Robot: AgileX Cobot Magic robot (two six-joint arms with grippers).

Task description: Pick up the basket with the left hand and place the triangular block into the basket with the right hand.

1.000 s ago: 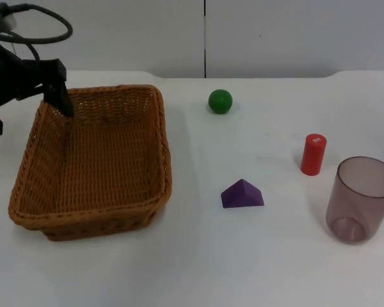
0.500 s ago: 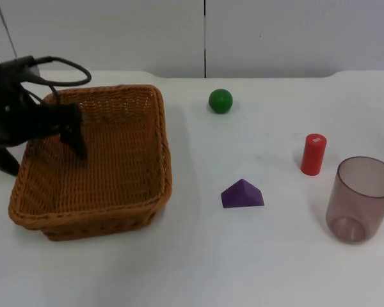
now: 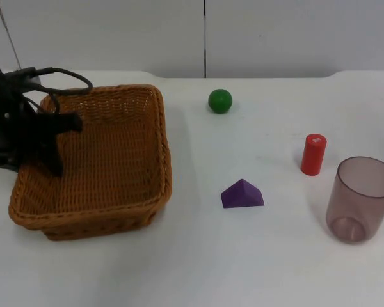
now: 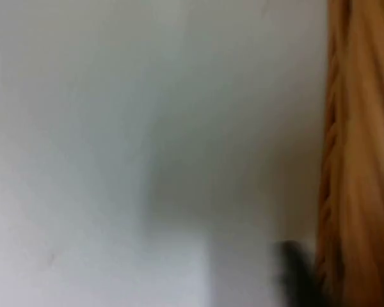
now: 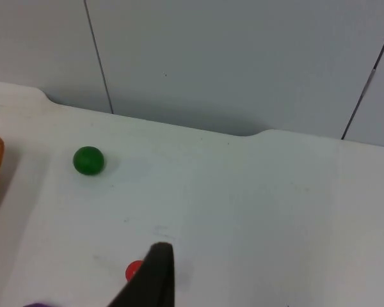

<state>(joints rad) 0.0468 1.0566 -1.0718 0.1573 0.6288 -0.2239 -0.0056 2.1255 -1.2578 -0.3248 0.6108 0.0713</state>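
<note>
From above, the left gripper [image 3: 54,144] sits at the far-left side of the brown basket [image 3: 115,211], one finger inside the wall and one finger over the rim. Its jaws are closing around the wall. The basket sits flat on the white counter [image 3: 243,256]. The purple triangular block [image 3: 242,194] lies on the counter, well to the side of the basket. Past the block from the basket stand a red cylinder [image 3: 313,154] and a see-through cup [image 3: 358,198], and a green ball [image 3: 220,101] sits beside the basket's far corner.

From the left wrist, the basket's woven wall [image 4: 355,153] runs right next to a black fingertip, with bare counter beside it. That close look at the wall is something the high view can't give.

From the right wrist, the right arm waits high. The ball [image 5: 88,160] and a bit of the red cylinder [image 5: 133,271] are there. I cannot tell if its jaws are open.

I think the basket could tip or slip if the jaws pinch only the edge.
</note>
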